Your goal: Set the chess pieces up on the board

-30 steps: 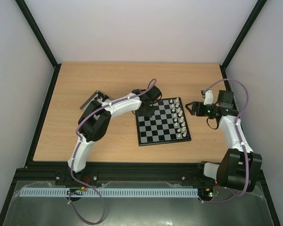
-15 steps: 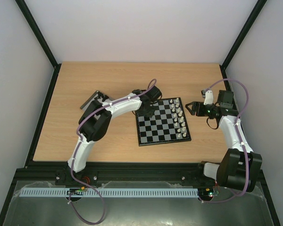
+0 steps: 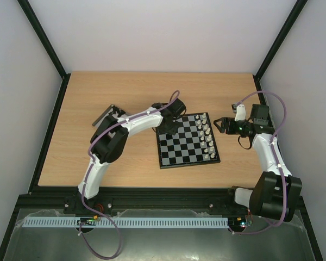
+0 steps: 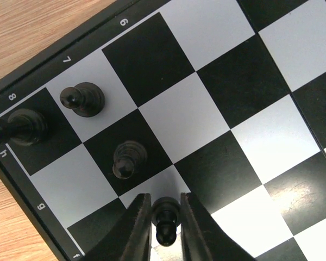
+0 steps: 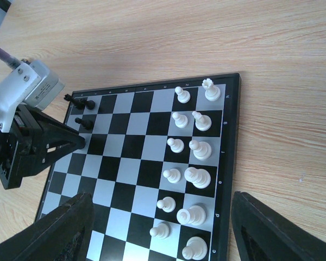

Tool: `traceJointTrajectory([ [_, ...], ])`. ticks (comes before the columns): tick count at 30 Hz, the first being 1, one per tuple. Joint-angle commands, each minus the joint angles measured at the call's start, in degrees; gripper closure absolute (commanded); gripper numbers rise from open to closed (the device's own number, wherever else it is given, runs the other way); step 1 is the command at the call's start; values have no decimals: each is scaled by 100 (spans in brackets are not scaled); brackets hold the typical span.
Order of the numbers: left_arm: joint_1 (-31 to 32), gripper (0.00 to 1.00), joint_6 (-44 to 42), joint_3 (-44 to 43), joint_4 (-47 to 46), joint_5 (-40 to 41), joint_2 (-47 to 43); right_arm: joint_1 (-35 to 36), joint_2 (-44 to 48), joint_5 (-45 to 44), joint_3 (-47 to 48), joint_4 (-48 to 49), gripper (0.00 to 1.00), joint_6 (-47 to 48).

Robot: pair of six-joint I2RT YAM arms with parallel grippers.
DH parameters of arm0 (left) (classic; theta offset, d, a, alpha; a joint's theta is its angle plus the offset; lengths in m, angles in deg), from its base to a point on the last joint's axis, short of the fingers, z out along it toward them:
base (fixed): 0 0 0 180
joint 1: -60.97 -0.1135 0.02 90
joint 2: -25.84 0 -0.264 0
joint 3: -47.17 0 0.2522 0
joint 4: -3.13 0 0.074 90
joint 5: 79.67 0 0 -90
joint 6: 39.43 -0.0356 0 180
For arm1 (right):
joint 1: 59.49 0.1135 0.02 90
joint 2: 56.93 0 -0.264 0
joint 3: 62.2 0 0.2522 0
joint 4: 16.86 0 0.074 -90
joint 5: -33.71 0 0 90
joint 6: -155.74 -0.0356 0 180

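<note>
Pawn placement, apparently: left fingers (image 4: 138,228) sit tight either side of a black pawn (image 4: 166,215) upright on the board (image 4: 217,70), left rows; clamped or merely flanking, cannot tell. Right fingers (image 5: 60,234) spread wide, empty, beyond the right edge, probably parked clear of the white pieces (image 5: 197,149).

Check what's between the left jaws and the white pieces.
Only bare squares of the board lie between the left gripper, jaws around a black pawn, and the white pieces; the right wrist view shows it.
</note>
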Motion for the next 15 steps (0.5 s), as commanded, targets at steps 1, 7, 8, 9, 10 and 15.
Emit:
traceJointTrajectory([
  [1, -30, 81, 96, 109, 18, 59, -221, 24, -51, 81, 117, -170, 29, 59],
  [7, -46, 69, 141, 504, 94, 239, -983, 24, -42, 82, 119, -169, 29, 59],
  [8, -47, 69, 151, 666, 73, 303, -1181, 24, -41, 81, 119, -175, 29, 59],
  [9, -68, 68, 163, 843, 37, 390, -1386, 24, -42, 78, 120, -171, 29, 60],
  [10, -95, 68, 180, 1066, -6, 488, -1586, 24, -43, 79, 125, -168, 29, 59],
  [15, -683, 68, 344, 2206, -154, 718, -2445, 24, -9, 99, 134, -182, 29, 69],
])
